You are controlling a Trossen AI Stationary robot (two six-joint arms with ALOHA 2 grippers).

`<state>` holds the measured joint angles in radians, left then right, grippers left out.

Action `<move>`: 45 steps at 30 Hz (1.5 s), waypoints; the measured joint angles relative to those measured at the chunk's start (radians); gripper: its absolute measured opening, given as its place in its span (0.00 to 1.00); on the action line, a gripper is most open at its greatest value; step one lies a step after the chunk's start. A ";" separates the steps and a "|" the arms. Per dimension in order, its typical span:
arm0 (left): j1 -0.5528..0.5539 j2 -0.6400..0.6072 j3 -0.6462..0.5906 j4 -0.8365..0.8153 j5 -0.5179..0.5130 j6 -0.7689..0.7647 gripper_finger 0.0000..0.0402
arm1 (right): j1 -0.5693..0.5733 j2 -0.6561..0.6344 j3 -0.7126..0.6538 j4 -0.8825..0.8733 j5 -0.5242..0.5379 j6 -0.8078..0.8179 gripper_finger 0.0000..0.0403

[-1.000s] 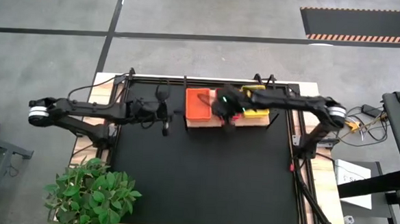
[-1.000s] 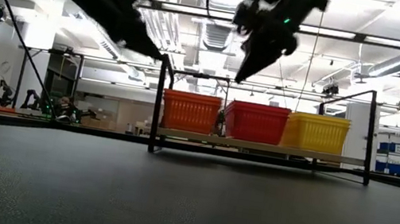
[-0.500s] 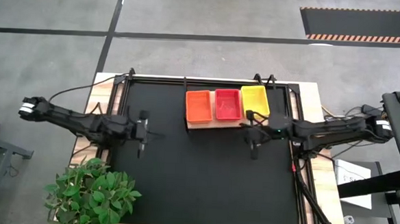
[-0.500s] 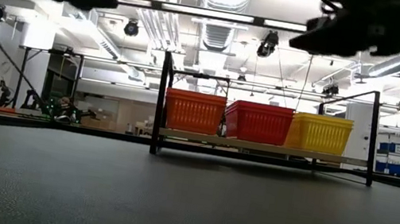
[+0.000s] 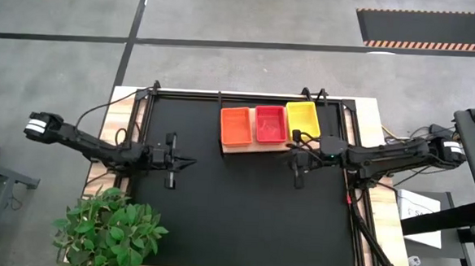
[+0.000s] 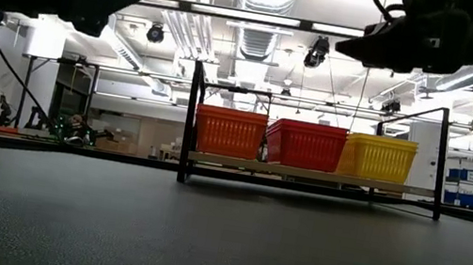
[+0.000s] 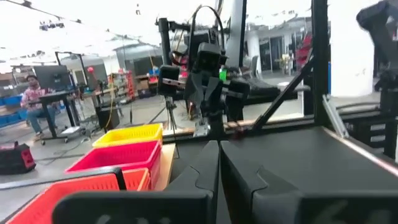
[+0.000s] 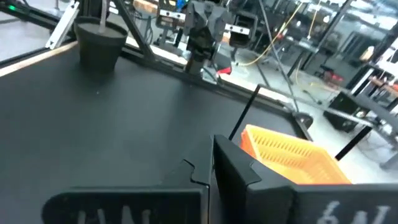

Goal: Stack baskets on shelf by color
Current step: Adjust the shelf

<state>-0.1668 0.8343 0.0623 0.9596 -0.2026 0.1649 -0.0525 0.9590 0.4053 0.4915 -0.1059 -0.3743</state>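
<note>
- Light wood shelf board with thin black metal uprights [image 5: 265, 147] stands at the far edge of the black tabletop mat [image 5: 242, 206].
- On it, side by side in one row: orange plastic mesh baskets [image 5: 236, 126], red-pink plastic mesh baskets [image 5: 270, 123], yellow plastic mesh baskets [image 5: 302, 118]. How many are stacked in each pile I cannot tell.
- Left gripper [image 5: 189, 161] hangs over the mat's left part, well apart from the shelf; jaws together, empty.
- Right gripper [image 5: 290, 163] hangs just in front of the shelf's right end; jaws together, holding nothing.
- Potted green plant [image 5: 106, 228] sits at the near left corner.
</note>
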 joint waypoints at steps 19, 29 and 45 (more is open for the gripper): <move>0.004 0.322 0.272 -0.371 -0.157 -0.050 0.00 | 0.000 0.231 0.382 -0.639 0.156 0.034 0.02; 0.045 0.589 0.273 0.025 -0.285 0.006 0.00 | 0.000 0.345 0.415 -0.589 0.050 0.016 0.02; 0.200 0.682 0.279 0.093 -0.299 0.028 0.00 | 0.000 0.329 0.397 -0.587 0.052 0.041 0.02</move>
<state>0.0335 1.5163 0.3413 1.0521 -0.5018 0.1931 -0.0525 1.2884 0.8025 -0.0958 -0.0536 -0.3336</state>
